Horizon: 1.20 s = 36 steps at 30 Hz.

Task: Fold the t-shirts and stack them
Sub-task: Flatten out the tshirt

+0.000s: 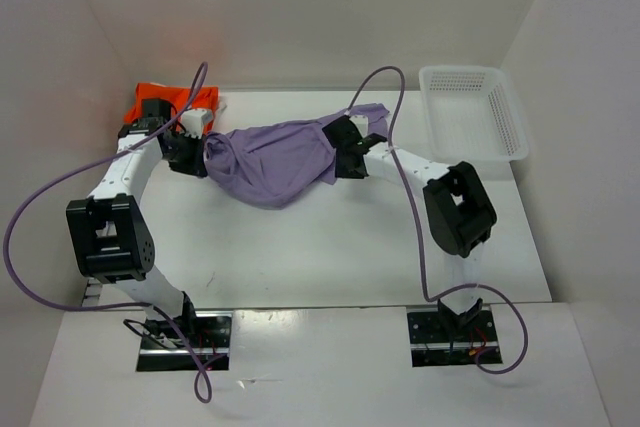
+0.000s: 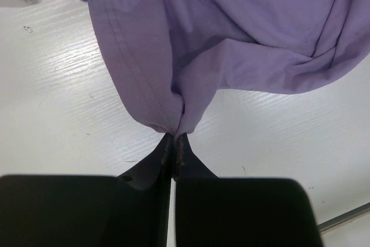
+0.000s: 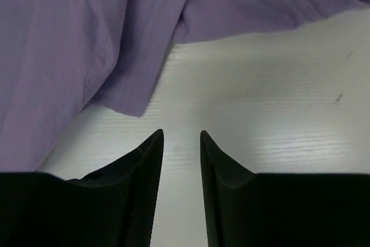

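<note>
The lavender t-shirt (image 1: 275, 162) hangs bunched between my two grippers over the middle of the table. My left gripper (image 1: 198, 159) (image 2: 175, 136) is shut on a pinched fold of its hem, and the cloth (image 2: 231, 27) drapes away from the tips. My right gripper (image 1: 338, 155) (image 3: 181, 133) is open with a narrow gap and only bare table between its fingers. A corner of the lavender cloth (image 3: 69, 39) lies just ahead and to the left of them, not touching. The orange t-shirt (image 1: 152, 97) lies at the back left. A cream-white t-shirt (image 1: 205, 109) shows partly beside it.
A white perforated basket (image 1: 470, 74) stands at the back right, with nothing in it. White walls close in the table (image 1: 330, 247) at the back and on both sides. Purple cables loop over both arms.
</note>
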Available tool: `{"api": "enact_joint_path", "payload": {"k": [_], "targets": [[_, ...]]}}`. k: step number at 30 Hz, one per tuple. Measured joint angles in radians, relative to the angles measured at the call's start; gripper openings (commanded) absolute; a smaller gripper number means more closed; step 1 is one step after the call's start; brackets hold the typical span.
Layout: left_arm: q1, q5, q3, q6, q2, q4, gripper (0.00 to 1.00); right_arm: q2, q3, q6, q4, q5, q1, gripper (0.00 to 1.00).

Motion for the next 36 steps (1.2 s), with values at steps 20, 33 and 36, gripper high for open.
{"api": "enact_joint_path", "payload": {"k": [20, 33, 36], "targets": [[0.000, -0.011, 0.000, -0.002, 0.000, 0.002, 0.01, 0.215, 0.113, 0.069, 0.142, -0.165, -0.061, 0.65], [0.002, -0.048, 0.000, -0.002, -0.003, 0.000, 0.01, 0.127, 0.008, 0.138, 0.093, -0.162, -0.077, 0.00], [0.008, -0.058, -0.002, -0.002, -0.004, -0.004, 0.01, -0.127, -0.210, 0.205, -0.043, -0.179, -0.066, 0.19]]}}
